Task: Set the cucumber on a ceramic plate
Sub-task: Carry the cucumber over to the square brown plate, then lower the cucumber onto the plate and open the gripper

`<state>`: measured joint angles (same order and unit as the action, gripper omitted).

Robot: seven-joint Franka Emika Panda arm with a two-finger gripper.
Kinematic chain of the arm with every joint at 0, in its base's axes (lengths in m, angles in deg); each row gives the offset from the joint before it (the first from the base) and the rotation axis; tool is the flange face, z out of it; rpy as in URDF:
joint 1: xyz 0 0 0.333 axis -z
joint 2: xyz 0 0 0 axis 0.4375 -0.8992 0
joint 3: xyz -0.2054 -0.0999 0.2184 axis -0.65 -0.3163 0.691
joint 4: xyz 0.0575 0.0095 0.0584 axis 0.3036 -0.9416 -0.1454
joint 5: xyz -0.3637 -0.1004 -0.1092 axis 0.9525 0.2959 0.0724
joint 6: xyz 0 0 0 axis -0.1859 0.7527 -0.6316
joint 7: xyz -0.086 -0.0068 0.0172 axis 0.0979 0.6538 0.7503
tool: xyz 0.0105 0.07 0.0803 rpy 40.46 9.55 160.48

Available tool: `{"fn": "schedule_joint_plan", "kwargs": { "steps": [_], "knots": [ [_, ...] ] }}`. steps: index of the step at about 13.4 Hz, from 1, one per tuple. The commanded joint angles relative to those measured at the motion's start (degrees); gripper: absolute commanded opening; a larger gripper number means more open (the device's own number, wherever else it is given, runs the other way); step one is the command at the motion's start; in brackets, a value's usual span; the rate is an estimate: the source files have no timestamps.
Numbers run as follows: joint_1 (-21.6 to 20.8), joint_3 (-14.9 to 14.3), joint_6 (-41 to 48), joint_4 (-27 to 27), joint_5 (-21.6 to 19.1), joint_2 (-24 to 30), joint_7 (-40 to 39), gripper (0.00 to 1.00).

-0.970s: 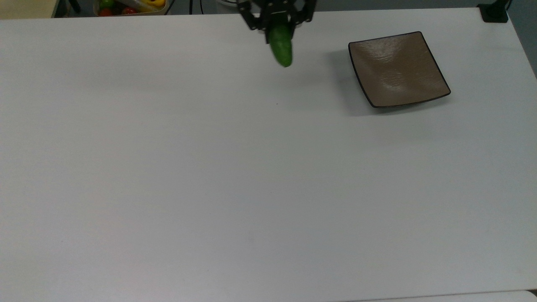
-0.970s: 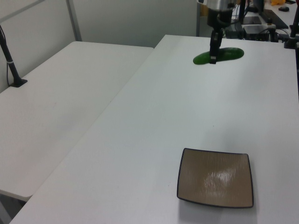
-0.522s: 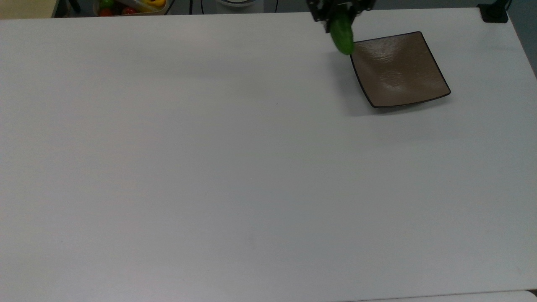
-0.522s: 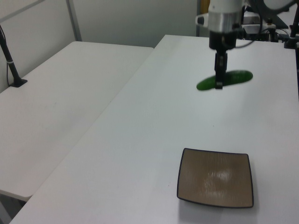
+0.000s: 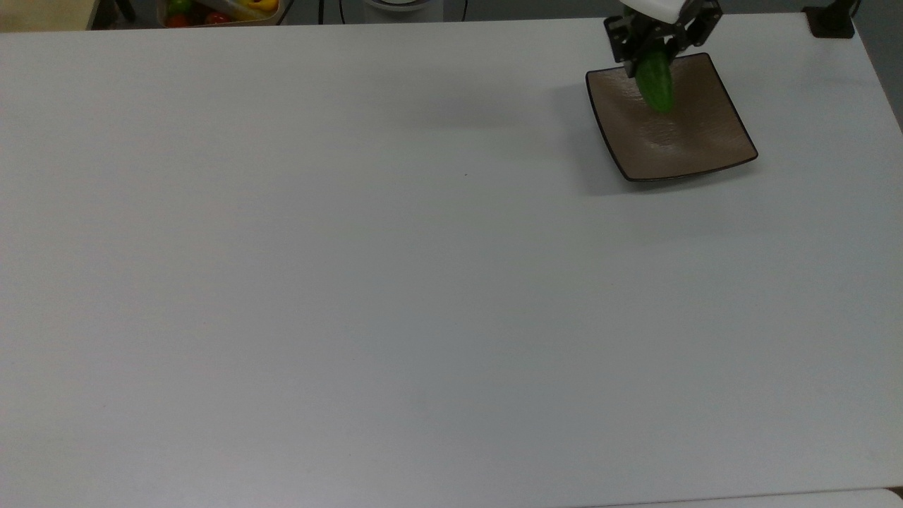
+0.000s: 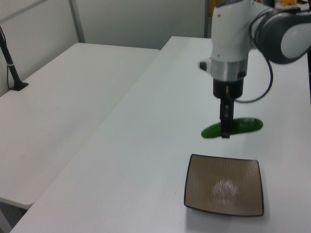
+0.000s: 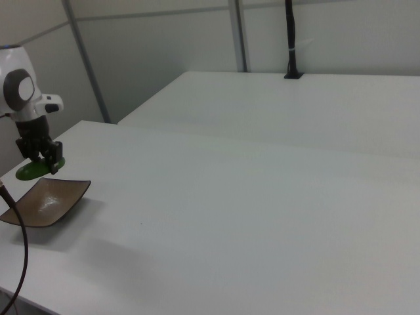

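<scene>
Since a second ago the end effector (image 5: 653,49) has carried the cucumber (image 5: 655,82) from bare desk (image 5: 353,282) toward the top view's right, and it now hangs over the ceramic plate (image 5: 705,141), above the half nearest the top view's upper edge. The fingers are clamped on the cucumber near its middle; the cucumber lies roughly level, crosswise to them, with both rounded ends sticking out in the left view (image 6: 233,127). It is clear of the plate (image 6: 209,179) and has not yet been set down.

Judging from this, the main risk is releasing from height: a smooth, rounded cucumber dropped onto a glossy dished surface could roll or skid toward the rim and off onto the desk. Letting go this close to the plate's far edge would make that likelier. Descending too hard could also tip or shove the plate.

In the left view the arm's white wrist stands vertical with the fingers pointing straight down, a dark cable looping beside it. The right view shows the same upright stance above the plate (image 7: 46,203).
</scene>
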<state>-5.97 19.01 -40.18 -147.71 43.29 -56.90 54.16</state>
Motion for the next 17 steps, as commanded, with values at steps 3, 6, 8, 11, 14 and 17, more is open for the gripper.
{"fn": "schedule_joint_plan", "kwargs": {
  "steps": [3,6,8,11,14,17],
  "knots": [
    [-3.93,0.16,-8.14,-0.28,1.74,-7.65,6.88,0.14],
    [-5.26,0.24,-11.92,-0.72,2.98,-10.48,8.3,0.17],
    [-5.35,0.24,-12.46,-1.15,3.15,-11.09,8.65,0.26],
    [-5.35,0.42,-12.55,-1.24,3.15,-11.27,8.66,0.73],
    [-5.26,0.33,-12.29,-1.16,3.33,-11.27,8.22,0.94],
    [-5.0,0.33,-11.58,-0.89,3.42,-10.13,8.3,1.0]
  ]
}}
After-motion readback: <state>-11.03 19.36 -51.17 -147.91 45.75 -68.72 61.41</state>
